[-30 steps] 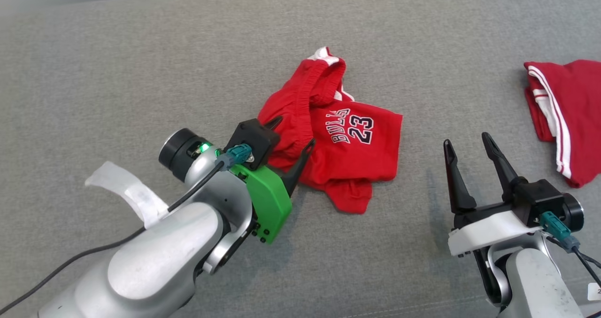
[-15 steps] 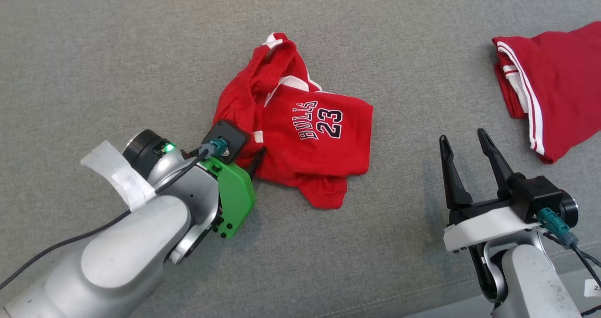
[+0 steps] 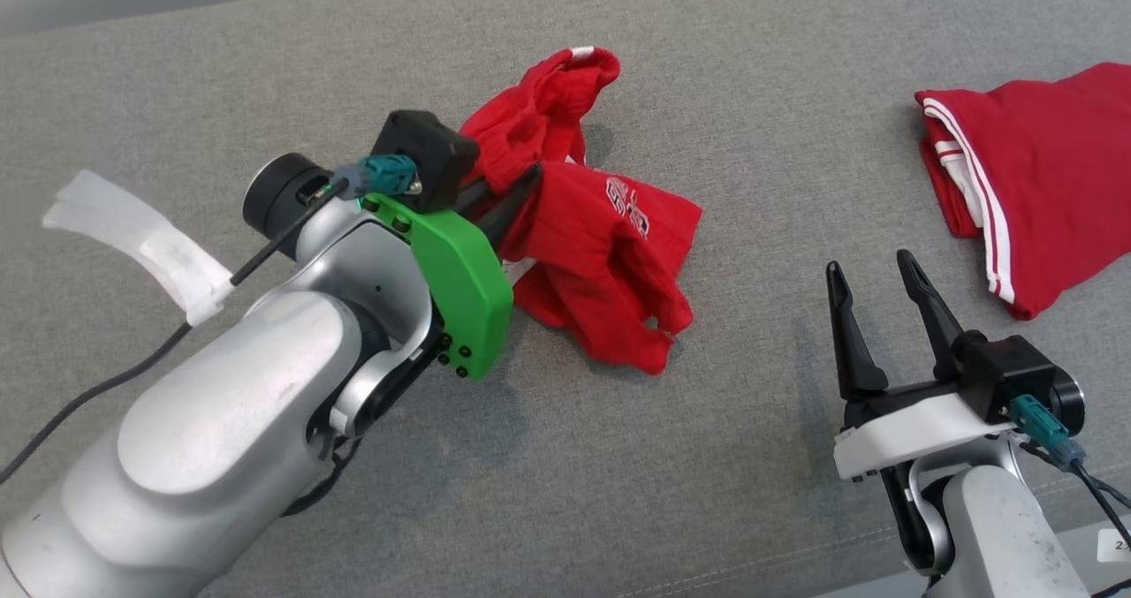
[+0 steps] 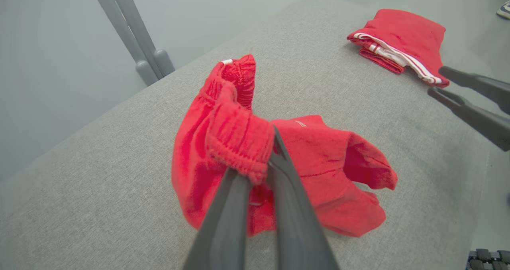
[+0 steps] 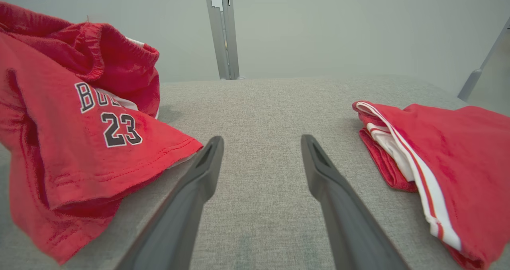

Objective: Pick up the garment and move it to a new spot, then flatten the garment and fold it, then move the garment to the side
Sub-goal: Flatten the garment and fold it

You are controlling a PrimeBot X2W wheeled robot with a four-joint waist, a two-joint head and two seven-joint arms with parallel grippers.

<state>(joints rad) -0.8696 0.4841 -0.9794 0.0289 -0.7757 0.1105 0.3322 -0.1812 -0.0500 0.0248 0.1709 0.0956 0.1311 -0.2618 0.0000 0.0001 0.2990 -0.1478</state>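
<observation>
1. Grey fabric-covered counter [image 3: 265,77] runs across the head view, with a pale strip of wall along the top left.
2. Left hand [image 3: 502,202], centre-left of the frame, is clamped tight on the elastic waistband of the red garment [image 3: 618,262].
3. Garment sits mid-frame, bunched up, lower folds on the counter, print crumpled.
4. Right hand [image 3: 870,311], lower right, has its fingers spread wide and grips nothing.
5. Another folded red piece [image 3: 1051,156] with white stripes lies upper right, well apart.

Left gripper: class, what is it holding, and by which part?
The left gripper holds the red shorts, fingers pinching the gathered elastic waistband.
</observation>
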